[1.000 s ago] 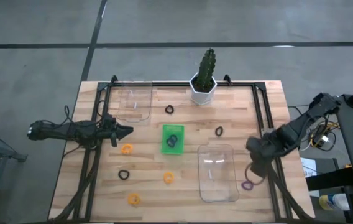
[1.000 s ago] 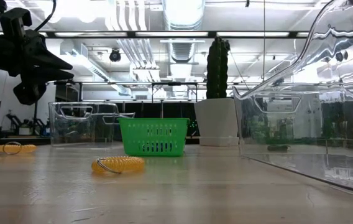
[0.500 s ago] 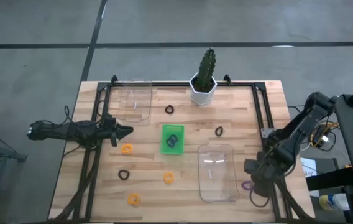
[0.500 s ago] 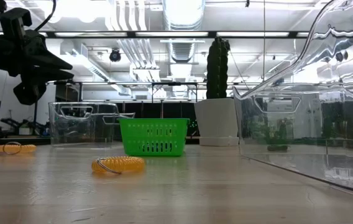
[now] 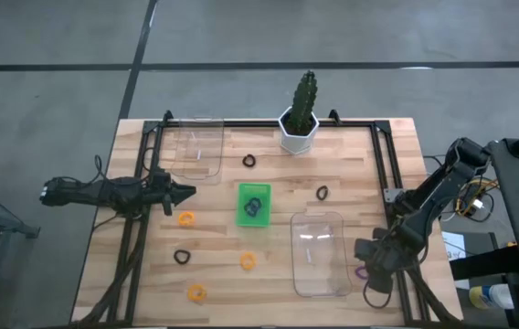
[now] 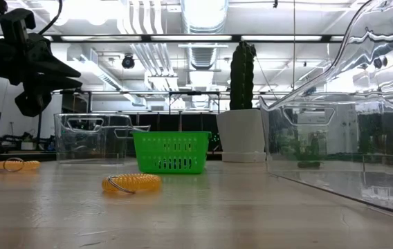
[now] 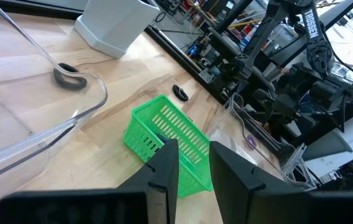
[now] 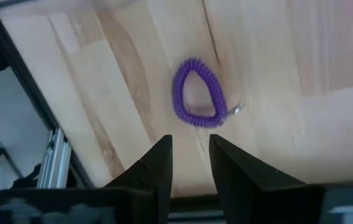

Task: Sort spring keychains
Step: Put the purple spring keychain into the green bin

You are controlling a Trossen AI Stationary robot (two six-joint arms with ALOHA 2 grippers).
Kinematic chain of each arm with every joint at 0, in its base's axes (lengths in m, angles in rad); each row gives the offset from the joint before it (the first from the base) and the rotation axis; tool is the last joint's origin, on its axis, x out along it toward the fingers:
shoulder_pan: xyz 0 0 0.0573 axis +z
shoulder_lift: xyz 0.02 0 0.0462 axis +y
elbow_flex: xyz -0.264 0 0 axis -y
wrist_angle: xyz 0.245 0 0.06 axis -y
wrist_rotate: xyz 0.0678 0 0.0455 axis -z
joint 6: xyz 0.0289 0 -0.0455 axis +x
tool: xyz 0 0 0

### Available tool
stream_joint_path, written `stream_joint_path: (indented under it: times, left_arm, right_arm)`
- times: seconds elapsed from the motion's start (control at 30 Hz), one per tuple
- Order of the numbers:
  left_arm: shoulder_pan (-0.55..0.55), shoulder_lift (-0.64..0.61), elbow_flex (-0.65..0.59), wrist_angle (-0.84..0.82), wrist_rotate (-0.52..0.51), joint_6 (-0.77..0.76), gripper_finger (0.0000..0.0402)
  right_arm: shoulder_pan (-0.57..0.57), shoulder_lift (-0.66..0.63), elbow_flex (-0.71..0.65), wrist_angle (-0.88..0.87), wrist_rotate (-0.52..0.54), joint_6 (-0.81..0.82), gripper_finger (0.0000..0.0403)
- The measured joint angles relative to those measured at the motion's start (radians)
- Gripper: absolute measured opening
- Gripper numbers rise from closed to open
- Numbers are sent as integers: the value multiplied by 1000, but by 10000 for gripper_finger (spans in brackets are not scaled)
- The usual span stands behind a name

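A purple spring keychain [image 8: 198, 93] lies flat on the wood near the table's right edge, beside a clear bin [image 5: 321, 253]. My right gripper [image 8: 189, 146] hangs above it, pointing steeply down, open by a narrow gap with nothing between the fingers. In the high view it [image 5: 367, 260] covers most of the purple loop [image 5: 361, 271]. My left gripper [image 5: 189, 192] waits at the table's left, held level above the wood, open by a narrow gap and empty. Orange keychains [image 5: 185, 218] [image 5: 248, 261] [image 5: 195, 293] and black ones [image 5: 182, 257] [image 5: 249, 161] [image 5: 322, 193] lie scattered. A dark keychain lies in the green tray [image 5: 243, 217].
A second clear bin [image 5: 195, 148] stands at the far left. A potted cactus [image 5: 300, 114] stands at the far edge. Black frame rails [image 5: 392, 183] run along the table's sides, one close to my right gripper. An orange keychain lies between the tray and the near edge.
My right gripper has come down and moved toward the table's near edge, ending above the purple keychain. The keychain has stayed where it lay.
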State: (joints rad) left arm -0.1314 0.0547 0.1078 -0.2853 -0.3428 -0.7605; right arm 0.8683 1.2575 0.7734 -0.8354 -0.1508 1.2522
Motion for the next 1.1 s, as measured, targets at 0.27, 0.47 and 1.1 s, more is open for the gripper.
stream_joint_path:
  times: [0.27, 0.47, 1.1]
  left_arm:
    - [0, 0, 0, 0, 0, 0, 83]
    - [0, 0, 0, 0, 0, -2, 83]
    - [0, 0, 0, 0, 0, -3, 83]
  right_arm:
    - [8, 16, -2, 17, 23, 44, 102]
    - [43, 16, -10, 14, 23, 215, 102]
    - [208, 16, -10, 64, 159, 914, 103]
